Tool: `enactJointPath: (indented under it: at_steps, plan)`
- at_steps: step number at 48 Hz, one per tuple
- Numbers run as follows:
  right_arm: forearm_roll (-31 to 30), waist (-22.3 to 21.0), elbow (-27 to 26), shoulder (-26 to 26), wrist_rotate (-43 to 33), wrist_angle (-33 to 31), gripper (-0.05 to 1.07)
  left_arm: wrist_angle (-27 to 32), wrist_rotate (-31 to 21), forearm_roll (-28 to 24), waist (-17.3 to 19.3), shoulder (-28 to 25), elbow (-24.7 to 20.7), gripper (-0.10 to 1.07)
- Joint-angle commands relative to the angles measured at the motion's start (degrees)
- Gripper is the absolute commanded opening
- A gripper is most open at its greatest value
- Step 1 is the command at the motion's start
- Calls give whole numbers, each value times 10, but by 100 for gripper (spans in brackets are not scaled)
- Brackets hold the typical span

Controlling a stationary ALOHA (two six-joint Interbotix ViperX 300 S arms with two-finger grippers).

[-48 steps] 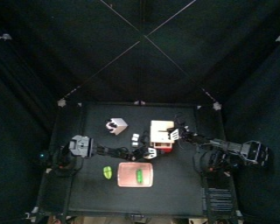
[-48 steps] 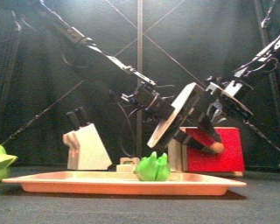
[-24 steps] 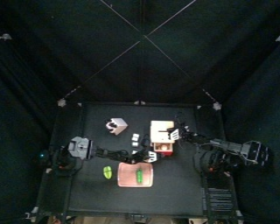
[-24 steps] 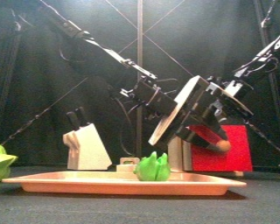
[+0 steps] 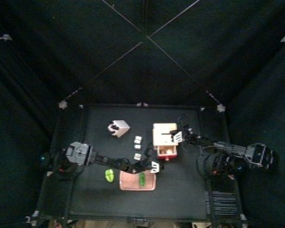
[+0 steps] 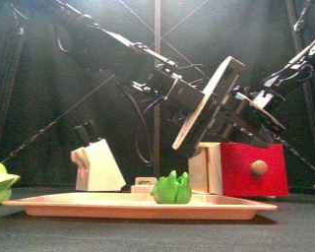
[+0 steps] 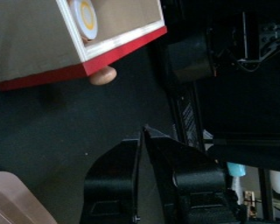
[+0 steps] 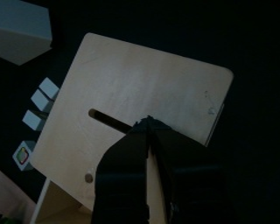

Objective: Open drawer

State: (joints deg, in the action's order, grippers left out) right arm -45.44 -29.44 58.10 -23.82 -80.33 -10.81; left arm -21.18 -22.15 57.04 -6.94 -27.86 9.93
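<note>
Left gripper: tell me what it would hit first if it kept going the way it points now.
Probably the table top: the left gripper points past the drawer's red front and small round knob, toward bare table. Depth is unclear.

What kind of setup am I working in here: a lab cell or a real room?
Most likely a lab test cell: black curtains pen in a small black table, and the things on it look like props: a small wooden drawer unit with a red front and a flat pink tray.
</note>
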Motion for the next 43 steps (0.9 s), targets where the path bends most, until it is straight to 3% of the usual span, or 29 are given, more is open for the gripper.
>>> enactJointPath:
  at_steps: [1,10,15,24,31,43]
  plan:
    - [2,1,1,4,-1,-3,35,-3,2,-13,4,15,-11,58]
    - [3,1,1,4,-1,-3,35,-3,-1,-14,10,13,-14,79]
    - [3,1,1,4,-1,-3,35,-4,-7,17,10,7,-23,87]
    - [3,1,1,4,-1,-3,35,-4,-11,77,10,-25,-59,87]
    - [3,2,2,4,0,-3,35,-4,-13,95,11,-47,-85,87]
    - [3,2,3,4,0,-3,35,-4,-12,98,24,-51,-91,87]
